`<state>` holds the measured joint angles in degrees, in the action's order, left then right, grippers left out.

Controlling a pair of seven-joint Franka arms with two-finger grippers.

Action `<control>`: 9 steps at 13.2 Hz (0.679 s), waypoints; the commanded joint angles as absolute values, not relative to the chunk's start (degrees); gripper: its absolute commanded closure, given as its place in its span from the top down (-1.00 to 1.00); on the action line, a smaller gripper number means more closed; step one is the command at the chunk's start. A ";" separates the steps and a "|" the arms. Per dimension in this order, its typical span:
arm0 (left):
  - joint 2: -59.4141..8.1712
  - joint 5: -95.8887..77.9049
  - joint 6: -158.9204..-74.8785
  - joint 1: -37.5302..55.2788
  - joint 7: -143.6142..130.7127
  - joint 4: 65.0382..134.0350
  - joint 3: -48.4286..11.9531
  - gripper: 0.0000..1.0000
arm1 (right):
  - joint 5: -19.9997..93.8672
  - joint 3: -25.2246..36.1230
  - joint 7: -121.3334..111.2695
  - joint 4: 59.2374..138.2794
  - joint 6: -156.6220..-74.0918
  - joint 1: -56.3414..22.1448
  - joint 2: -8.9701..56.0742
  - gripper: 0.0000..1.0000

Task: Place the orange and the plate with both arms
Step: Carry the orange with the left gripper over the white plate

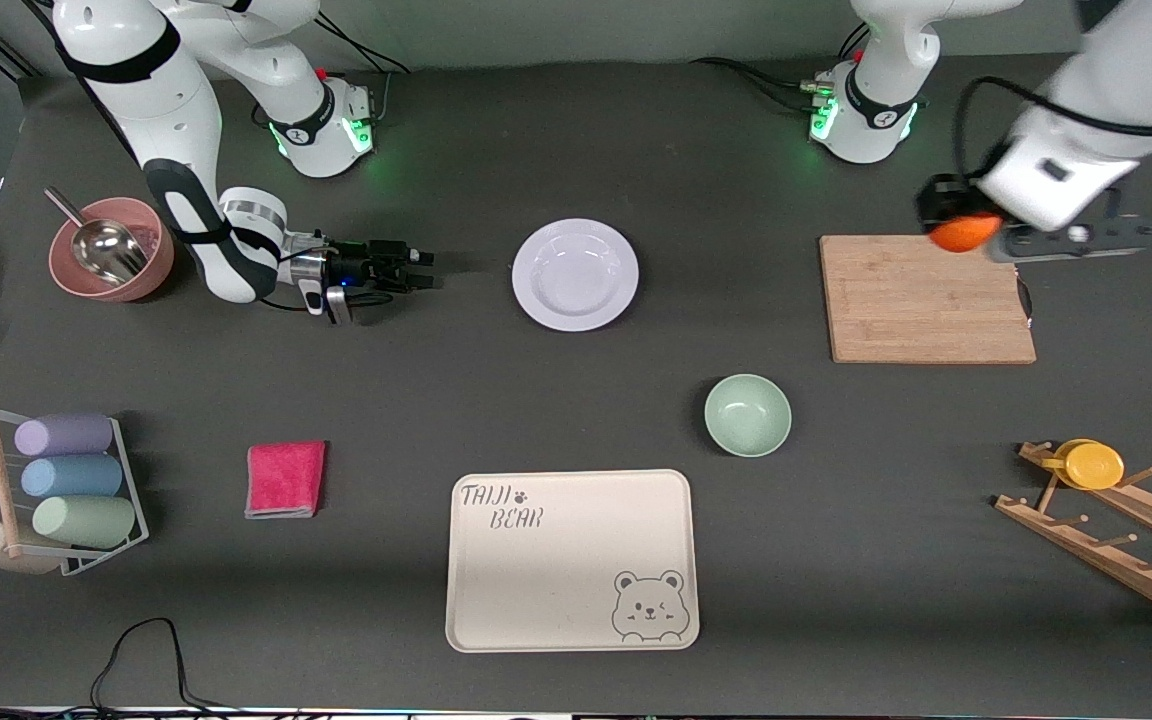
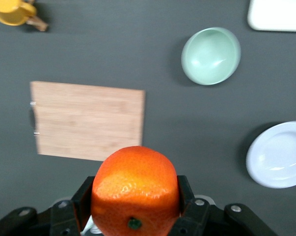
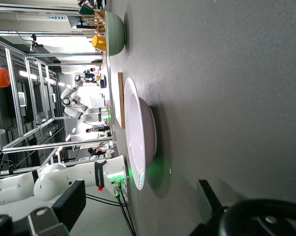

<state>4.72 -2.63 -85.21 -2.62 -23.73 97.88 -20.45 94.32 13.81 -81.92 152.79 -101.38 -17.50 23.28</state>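
Orange (image 2: pixel 134 191) pinched in left gripper (image 2: pixel 134 209) above cutting board (image 1: pixel 926 298); right gripper (image 1: pixel 421 270) spread beside plate (image 1: pixel 574 274), grasp next.

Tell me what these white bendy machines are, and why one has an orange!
They are two robot arms bolted to a dark table. One picture looks down from high up; the other two come from small cameras on the arms' wrists.

The left pincer is shut on the orange, holding it up in the air over the corner of the wooden cutting board. The right pincer is open and low by the table, pointing at the white plate, which lies untouched.

Nearer the high camera sit a green bowl, a bear tray and a pink cloth. At the right arm's end are a pink bowl with a metal scoop and a rack of cups; at the left arm's end, a yellow cup hangs on a wooden rack.
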 commanded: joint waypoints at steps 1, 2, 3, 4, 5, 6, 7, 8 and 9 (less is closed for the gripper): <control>-3.57 -3.25 -89.97 -2.03 -37.92 92.47 -27.83 -1.00 | 95.62 13.97 -81.21 152.14 -102.13 -17.93 24.26 1.00; -6.39 -3.16 -93.48 -1.41 -42.32 92.11 -30.12 -1.00 | 95.62 13.97 -81.21 152.14 -102.13 -17.93 24.26 1.00; -9.11 -2.82 -96.91 0.68 -46.89 92.11 -30.93 -1.00 | 95.62 13.97 -81.21 152.14 -102.04 -17.93 24.34 1.00; -11.58 -2.38 -99.64 3.75 -51.20 92.11 -30.94 -1.00 | 95.62 13.97 -81.21 152.14 -102.13 -18.02 24.35 1.00; -13.95 -2.20 -101.67 6.30 -55.85 92.20 -30.85 -1.00 | 95.62 13.97 -81.21 152.14 -102.04 -18.02 24.35 1.00; -15.98 -1.33 -103.43 9.20 -60.07 92.28 -30.85 -1.00 | 95.62 13.97 -81.21 152.14 -102.04 -17.93 24.43 1.00; -17.56 0.16 -104.40 11.58 -62.55 92.37 -30.94 -1.00 | 95.62 13.97 -81.21 152.05 -102.04 -17.93 24.43 1.00; -18.62 0.87 -105.46 13.60 -64.14 92.55 -30.85 -1.00 | 95.62 13.97 -81.21 152.05 -102.04 -17.93 24.43 1.00; -19.68 0.97 -107.12 15.02 -65.73 92.90 -30.85 -1.00 | 95.62 13.97 -81.21 152.05 -101.87 -17.93 24.52 1.00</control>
<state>-17.56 -0.61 -106.40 11.63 -61.23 95.05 -31.35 94.34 13.83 -81.92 152.71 -101.46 -17.43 23.44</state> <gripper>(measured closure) 0.291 0.000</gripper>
